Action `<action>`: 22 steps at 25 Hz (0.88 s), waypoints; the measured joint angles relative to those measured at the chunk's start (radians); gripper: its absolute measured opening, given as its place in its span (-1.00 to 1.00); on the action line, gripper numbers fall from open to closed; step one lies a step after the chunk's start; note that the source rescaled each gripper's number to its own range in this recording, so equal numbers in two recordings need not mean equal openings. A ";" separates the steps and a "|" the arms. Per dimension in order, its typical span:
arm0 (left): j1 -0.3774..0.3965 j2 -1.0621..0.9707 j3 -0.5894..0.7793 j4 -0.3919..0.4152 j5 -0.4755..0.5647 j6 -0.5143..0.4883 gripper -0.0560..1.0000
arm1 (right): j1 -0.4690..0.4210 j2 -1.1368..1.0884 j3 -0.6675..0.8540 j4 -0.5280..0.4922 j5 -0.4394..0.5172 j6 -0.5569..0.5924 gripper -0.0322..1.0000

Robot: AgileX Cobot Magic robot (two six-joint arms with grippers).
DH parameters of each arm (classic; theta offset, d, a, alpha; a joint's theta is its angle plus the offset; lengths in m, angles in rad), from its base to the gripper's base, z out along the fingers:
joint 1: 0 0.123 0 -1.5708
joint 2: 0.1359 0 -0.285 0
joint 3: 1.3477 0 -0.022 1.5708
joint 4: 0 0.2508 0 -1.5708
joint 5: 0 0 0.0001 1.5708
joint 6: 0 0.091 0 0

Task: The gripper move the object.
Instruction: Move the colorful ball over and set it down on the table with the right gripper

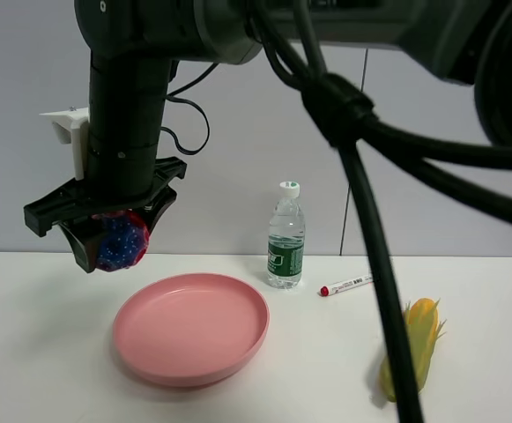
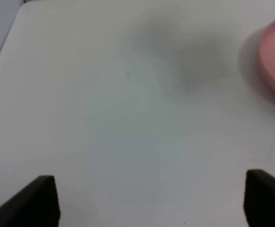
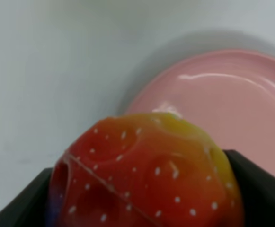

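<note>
- my right pincer [image 1: 115,248] reaches across to the left side of the high view and is pinching the ball [image 1: 123,240], with one black finger on each side of it.
- the ball is up in the air, clear of the desk [image 1: 44,352], near the left rim of the pink plate [image 1: 194,330] and touching neither.
- from the high camera the ball reads blue and bumpy with a red edge. from the right wrist camera it is red shading to orange-yellow, dimpled, with small white specks.
- in the right wrist view the glossy plate lies beyond the ball on the white desk.
- the thick black arm [image 1: 128,106] comes straight down to the pincer, with a white block [image 1: 70,132] on its left flank and black cables looping behind.
- my left pincer [image 2: 151,203] is spread wide: its two dark fingers [image 2: 40,201] sit at opposite edges of its wrist view with white desk showing between them.
- that picture is soft, so i think the left pincer hangs above the desk rather than resting on it, but i can't be sure.
- an arc of the pink plate shows at one edge of the left wrist view.
- behind the plate a water bottle [image 1: 285,238] stands upright, with a white cap and green label.
- a marker [image 1: 345,285] with a red cap lies just right of the bottle.
- a yellow-green corn cob [image 1: 414,348] lies near the front right, partly behind a black cable.
</note>
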 joint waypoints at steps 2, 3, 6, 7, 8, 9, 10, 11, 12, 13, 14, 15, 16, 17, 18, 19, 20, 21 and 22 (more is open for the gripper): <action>0.000 0.000 0.000 0.000 0.000 0.000 1.00 | -0.003 0.008 -0.001 -0.011 0.000 0.041 -0.94; 0.000 0.000 0.000 0.000 0.000 0.000 1.00 | -0.007 0.014 -0.001 -0.021 0.000 0.062 -0.94; 0.000 0.000 0.000 0.000 0.000 0.000 1.00 | -0.022 0.026 -0.001 -0.046 0.000 0.157 -0.94; 0.000 0.000 0.000 0.000 0.000 0.000 1.00 | -0.027 0.030 -0.001 -0.060 -0.005 0.182 -0.94; 0.000 0.000 0.000 0.000 0.000 0.000 1.00 | -0.033 0.035 -0.001 -0.068 -0.020 0.205 -0.94; 0.000 0.000 0.000 0.000 0.000 0.000 1.00 | -0.039 0.038 -0.001 -0.074 -0.051 0.218 -0.94; 0.000 0.000 0.000 0.000 0.000 0.000 1.00 | -0.043 0.042 -0.001 -0.081 -0.093 0.225 -0.94; 0.000 0.000 0.000 0.000 0.000 0.000 1.00 | -0.046 0.045 -0.001 -0.089 -0.180 0.227 -0.94; 0.000 0.000 0.000 0.000 0.000 0.000 1.00 | -0.048 0.046 -0.001 -0.095 -0.224 0.227 -0.94; 0.000 0.000 0.000 0.000 0.000 0.000 1.00 | -0.049 0.046 -0.001 -0.110 -0.263 0.227 -0.94; 0.000 0.000 0.000 0.000 0.000 0.000 1.00 | -0.053 0.047 -0.001 -0.125 -0.292 0.227 -0.94; 0.000 0.000 0.000 0.000 0.000 0.000 1.00 | -0.057 0.050 -0.002 -0.144 -0.321 0.227 -0.94; 0.000 0.000 0.000 0.000 0.000 0.000 1.00 | -0.064 0.056 -0.004 -0.170 -0.342 0.229 -0.94; 0.000 0.000 0.000 0.000 0.000 0.000 1.00 | -0.073 0.064 -0.005 -0.197 -0.352 0.231 -0.94; 0.000 0.000 0.000 0.000 0.000 0.000 1.00 | -0.081 0.076 -0.005 -0.225 -0.354 0.234 -0.94; 0.000 0.000 0.000 0.000 0.000 0.000 1.00 | -0.092 0.089 -0.005 -0.247 -0.356 0.235 -0.94; 0.000 0.000 0.000 0.000 0.000 0.000 1.00 | -0.103 0.106 -0.005 -0.271 -0.356 0.235 -0.94; 0.000 0.000 0.000 0.000 0.000 0.000 1.00 | -0.112 0.120 -0.005 -0.293 -0.353 0.235 -0.94; 0.000 0.000 0.000 0.000 0.000 0.000 1.00 | -0.119 0.135 -0.005 -0.313 -0.349 0.235 -0.94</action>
